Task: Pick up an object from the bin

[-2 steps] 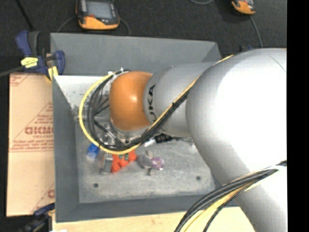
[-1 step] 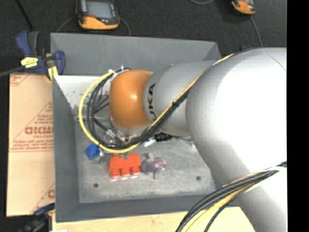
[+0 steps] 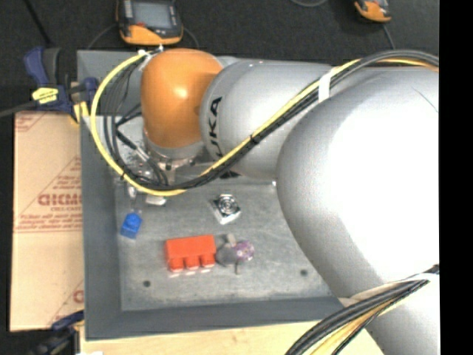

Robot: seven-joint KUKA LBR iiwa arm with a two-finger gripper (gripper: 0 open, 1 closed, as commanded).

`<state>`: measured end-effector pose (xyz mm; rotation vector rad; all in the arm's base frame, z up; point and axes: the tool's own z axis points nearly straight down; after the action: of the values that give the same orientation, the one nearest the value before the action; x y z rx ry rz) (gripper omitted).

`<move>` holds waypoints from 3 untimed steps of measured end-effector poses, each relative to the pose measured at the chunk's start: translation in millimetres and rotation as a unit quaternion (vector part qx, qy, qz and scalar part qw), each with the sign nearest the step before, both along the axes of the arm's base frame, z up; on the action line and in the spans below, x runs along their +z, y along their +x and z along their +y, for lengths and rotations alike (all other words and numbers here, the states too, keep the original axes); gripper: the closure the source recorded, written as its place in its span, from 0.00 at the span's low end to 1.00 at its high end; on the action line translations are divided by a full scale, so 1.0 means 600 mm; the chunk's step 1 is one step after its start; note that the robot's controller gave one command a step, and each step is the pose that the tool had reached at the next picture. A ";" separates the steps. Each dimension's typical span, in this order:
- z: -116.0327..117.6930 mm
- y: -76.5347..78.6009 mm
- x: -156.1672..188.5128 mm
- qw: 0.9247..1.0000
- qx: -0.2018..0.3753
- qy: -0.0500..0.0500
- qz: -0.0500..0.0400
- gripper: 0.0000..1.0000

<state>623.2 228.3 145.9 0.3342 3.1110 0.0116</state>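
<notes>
Four loose things in the bin [image 3: 288, 276]: nearest me a red three-lobed block [image 3: 191, 254], long axis across the view, with a purple piece [image 3: 238, 253] just beside it; beyond them, a silver bit [image 3: 226, 207] and a blue cube [image 3: 131, 225]. Farthest back, the gripper [image 3: 154, 177] sits under its orange cover [image 3: 174, 87]. The blue cube lies closest, toward me and to the view's left of it; whether it is open or closed, I can't tell.

Bulky silver-grey arm [image 3: 362, 146], glossy orange wrist cap [image 3: 174, 87], yellow and black cables [image 3: 292, 109] (black KUKA lettering [image 3: 214, 128])
</notes>
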 end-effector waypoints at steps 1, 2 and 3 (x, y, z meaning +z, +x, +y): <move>-0.005 -0.005 -0.009 1.000 -0.002 -0.002 0.005 0.00; -0.008 -0.069 -0.086 0.995 -0.095 -0.002 0.008 0.00; -0.002 -0.061 -0.128 0.994 -0.106 -0.002 0.008 0.00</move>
<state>586.4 227.1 69.0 0.6659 3.0718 -0.0001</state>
